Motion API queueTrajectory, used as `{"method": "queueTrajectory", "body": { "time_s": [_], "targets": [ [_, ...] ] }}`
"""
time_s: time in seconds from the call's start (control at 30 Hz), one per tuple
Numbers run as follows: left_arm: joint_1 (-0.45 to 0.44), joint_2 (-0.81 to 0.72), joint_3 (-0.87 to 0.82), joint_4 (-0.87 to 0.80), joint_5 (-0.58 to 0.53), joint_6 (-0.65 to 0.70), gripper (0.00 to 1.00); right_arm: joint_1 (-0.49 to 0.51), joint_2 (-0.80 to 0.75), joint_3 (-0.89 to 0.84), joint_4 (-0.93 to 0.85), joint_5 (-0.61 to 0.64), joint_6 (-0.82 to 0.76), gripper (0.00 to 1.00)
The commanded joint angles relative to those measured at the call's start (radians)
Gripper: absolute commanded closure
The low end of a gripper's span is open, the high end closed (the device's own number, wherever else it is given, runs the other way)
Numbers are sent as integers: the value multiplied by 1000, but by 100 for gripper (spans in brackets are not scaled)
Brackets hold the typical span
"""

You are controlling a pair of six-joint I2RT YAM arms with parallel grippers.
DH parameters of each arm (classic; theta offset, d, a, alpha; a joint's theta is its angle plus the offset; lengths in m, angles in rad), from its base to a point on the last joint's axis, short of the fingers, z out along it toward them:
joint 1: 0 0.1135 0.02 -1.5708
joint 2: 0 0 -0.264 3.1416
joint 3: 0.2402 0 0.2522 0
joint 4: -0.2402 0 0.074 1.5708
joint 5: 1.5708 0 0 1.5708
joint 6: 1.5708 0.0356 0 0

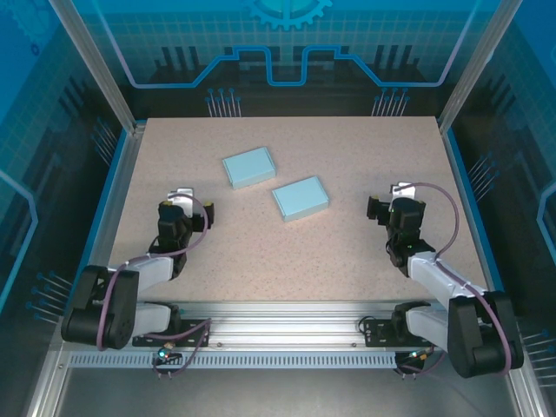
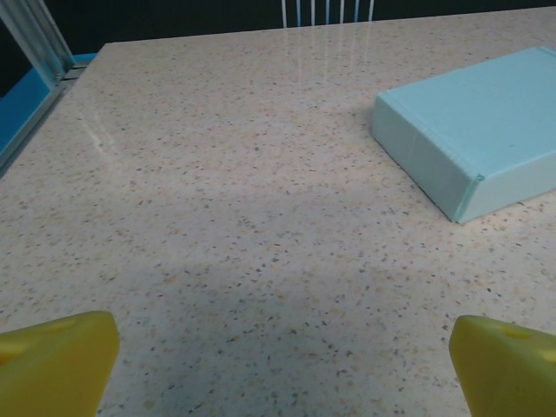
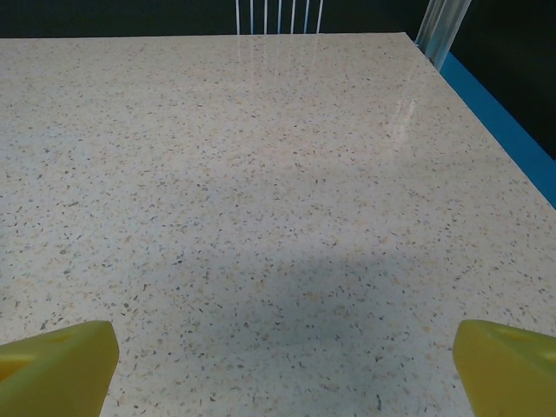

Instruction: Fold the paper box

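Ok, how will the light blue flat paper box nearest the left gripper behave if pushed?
Probably slides rather than tips: the light blue flat paper box lies low and broad on the speckled table. Likely light, and its paper walls may dent when squeezed.

A speckled beige table (image 1: 287, 252) sits inside glowing blue walls (image 1: 287, 52), with a silver metal rail (image 1: 287, 314) along its near edge.

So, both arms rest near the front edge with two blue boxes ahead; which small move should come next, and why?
Probably ease the left arm forward and to its right, toward the left box. Both pairs of jaws stand open and hold nothing. The left box and the right box lie untouched on the table, and the left box looks closer to that arm.
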Motion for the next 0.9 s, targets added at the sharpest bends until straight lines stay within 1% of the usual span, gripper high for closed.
{"method": "queueTrajectory", "body": {
  "time_s": [0.0,0.07,0.13,0.27,0.3,0.4,0.47,0.57,0.6,0.73,0.87],
  "targets": [
    [11,10,30,57,84,9,1,-23,20,-27,104,-34,-29,0],
    [11,16,2,138,121,-20,1,-25,34,-33,122,-45,-31,0],
    [11,60,-36,283,153,-47,1,-29,47,-32,132,-59,-33,0],
    [11,210,-37,426,127,-48,1,-30,71,-37,165,-104,-40,0],
    [11,234,-29,439,124,-47,1,-29,73,-36,166,-114,-42,0],
    [11,277,15,404,120,-43,1,-30,82,-36,185,-124,-49,0],
    [11,262,71,271,110,-53,1,-30,91,-35,195,-138,-54,0],
    [64,261,118,173,168,-102,1,-31,104,-32,215,-170,-67,0],
    [74,261,115,179,186,-108,1,-31,109,-32,227,-180,-71,0],
    [75,262,116,179,188,-108,1,-30,153,-29,290,-244,-96,0],
    [75,263,116,180,187,-107,1,-30,199,16,274,-300,-145,0]
  ]
}}
